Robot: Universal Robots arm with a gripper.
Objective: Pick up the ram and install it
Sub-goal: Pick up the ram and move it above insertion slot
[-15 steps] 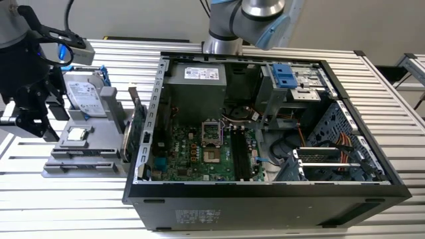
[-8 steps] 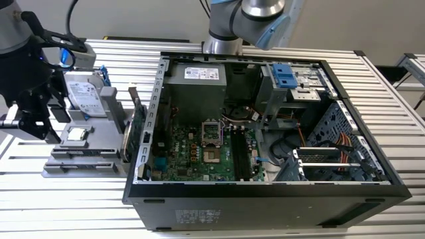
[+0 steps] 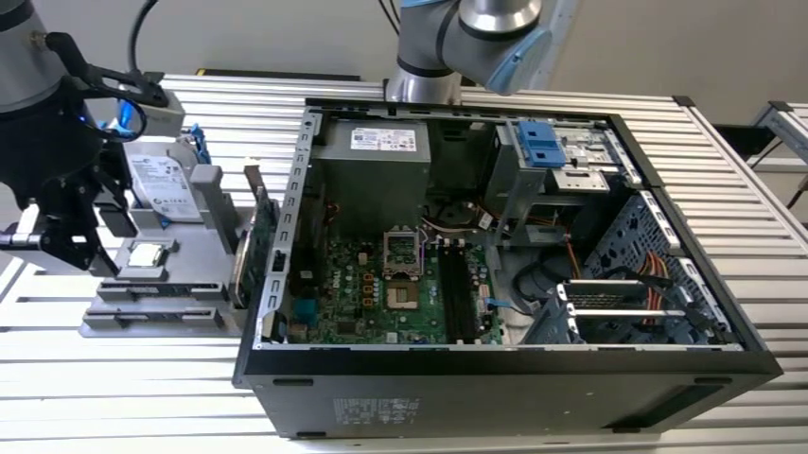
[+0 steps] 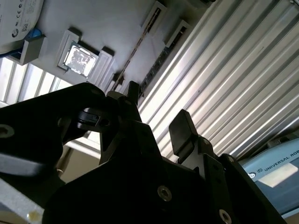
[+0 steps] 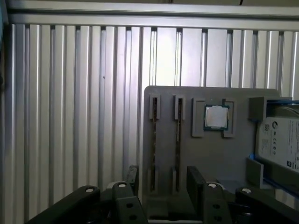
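1. Exterior view: an open computer case (image 3: 505, 357) lies on a slatted metal table (image 3: 127, 397), its motherboard (image 3: 378, 284) exposed.
2. Just beside the case, on the exterior view's left, sits a grey fixture (image 3: 165, 317). It holds a hard drive (image 3: 165, 184), a square silver processor chip (image 3: 149, 253), the ram (image 3: 252, 184) and a green expansion card (image 3: 261, 241).
3. The ram stands on edge in a fixture slot in front of the processor chip. It is not in the case.
4. The black gripper (image 3: 66, 244) hangs at the far left of this view, over the outer side of the fixture. From here I cannot tell how its claw stands.
5. First wrist view: the two fingers (image 5: 132, 178) are apart with nothing between them. They are raised clear of the fixture (image 5: 210, 158).
6. Past the fingers, two thin boards show edge-on in parallel slots. The ram (image 5: 178, 140) is the one nearer the processor chip (image 5: 216, 116), and a second ram stick is nearer the fixture's edge. The hard drive (image 5: 280, 144) lies on the chip's other side.
7. Second wrist view: the claw is again spread and empty, with one finger (image 4: 184, 128) set against the table slats (image 4: 224, 70).
8. The ram (image 4: 138, 49) shows as a thin brownish line in its slot, near the processor chip (image 4: 79, 58). Nothing touches it.
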